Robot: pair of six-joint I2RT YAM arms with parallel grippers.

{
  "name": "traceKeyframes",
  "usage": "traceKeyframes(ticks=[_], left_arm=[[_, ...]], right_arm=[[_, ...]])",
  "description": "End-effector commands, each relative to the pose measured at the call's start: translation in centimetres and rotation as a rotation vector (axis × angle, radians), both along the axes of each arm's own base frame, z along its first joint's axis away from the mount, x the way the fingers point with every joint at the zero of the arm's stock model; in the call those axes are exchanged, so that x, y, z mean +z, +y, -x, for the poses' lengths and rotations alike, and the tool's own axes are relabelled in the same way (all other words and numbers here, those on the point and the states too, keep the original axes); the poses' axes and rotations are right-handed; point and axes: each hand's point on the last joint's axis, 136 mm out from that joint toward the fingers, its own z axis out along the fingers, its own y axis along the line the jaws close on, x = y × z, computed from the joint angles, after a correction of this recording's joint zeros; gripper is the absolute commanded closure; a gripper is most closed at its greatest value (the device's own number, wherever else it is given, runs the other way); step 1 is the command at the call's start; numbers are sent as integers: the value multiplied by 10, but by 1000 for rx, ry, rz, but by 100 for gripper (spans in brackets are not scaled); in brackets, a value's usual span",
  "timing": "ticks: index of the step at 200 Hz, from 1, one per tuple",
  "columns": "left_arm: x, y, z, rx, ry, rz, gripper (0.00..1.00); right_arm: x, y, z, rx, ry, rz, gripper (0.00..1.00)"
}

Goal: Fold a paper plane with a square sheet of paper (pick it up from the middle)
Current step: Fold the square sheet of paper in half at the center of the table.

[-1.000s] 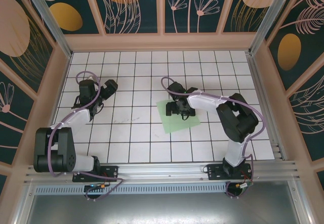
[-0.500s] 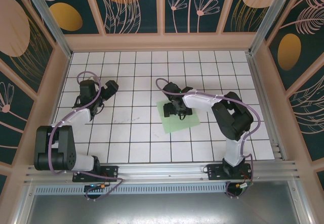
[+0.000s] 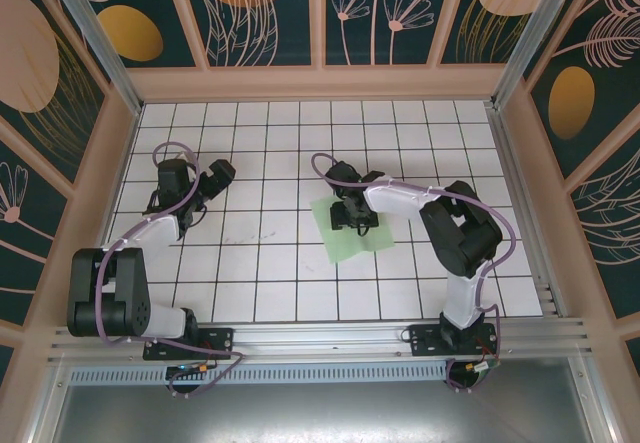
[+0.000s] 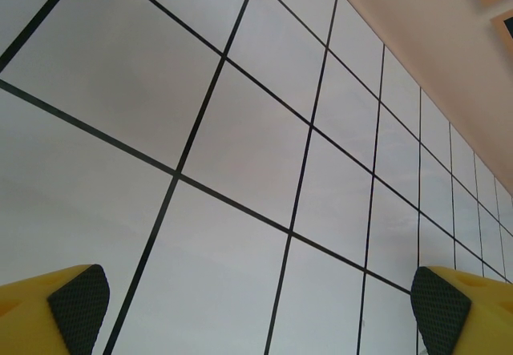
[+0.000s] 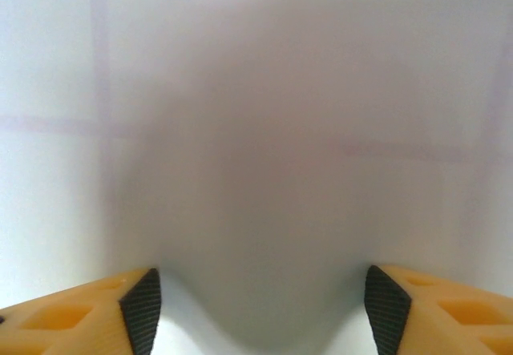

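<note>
The square sheet of paper (image 3: 352,245), pale mint green, lies flat on the white grid table, right of centre. My right gripper (image 3: 350,215) points down onto the sheet's middle. In the right wrist view the sheet (image 5: 256,155) is seen very close and blurred. It humps up in a rounded bulge between the right gripper's (image 5: 258,307) two black pads, which stand apart on either side of the bulge. My left gripper (image 3: 222,171) hovers over bare tiles at the left, far from the sheet. In its wrist view the left gripper (image 4: 256,307) is wide open with nothing between its fingers.
The white tiled table (image 3: 260,263) is boxed in by tan walls on the left, right and back (image 3: 320,83). An aluminium rail (image 3: 320,338) with both arm bases runs along the near edge.
The right gripper's jaws have narrowed while pressed on the sheet, and the sheet has shifted slightly under them. The left arm has stayed still.
</note>
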Motion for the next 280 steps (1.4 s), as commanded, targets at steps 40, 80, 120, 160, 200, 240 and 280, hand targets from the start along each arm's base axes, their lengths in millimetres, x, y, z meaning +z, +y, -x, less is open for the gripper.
traceKeyframes(ticks=[40,80,120,160,200,240,280], left_arm=[[-3,-7,2,-24,-9,53,1],[-3,-22,11,-81,-18,146,3],[2,-49,25,-177,-36,313,10],[9,-77,37,-278,-53,385,11],[5,-113,47,-367,-28,434,16],[-2,-141,55,-420,-2,521,30],[-9,-172,65,-485,32,554,41]], right_arm=[[-4,0,4,-4,36,-35,44],[50,53,-7,20,-29,-416,69],[126,90,-14,43,-96,-936,71],[110,84,-16,-16,-27,-1012,71],[74,74,-19,-90,20,-927,63],[55,59,-25,-196,57,-929,59],[56,55,-23,-247,91,-998,57]])
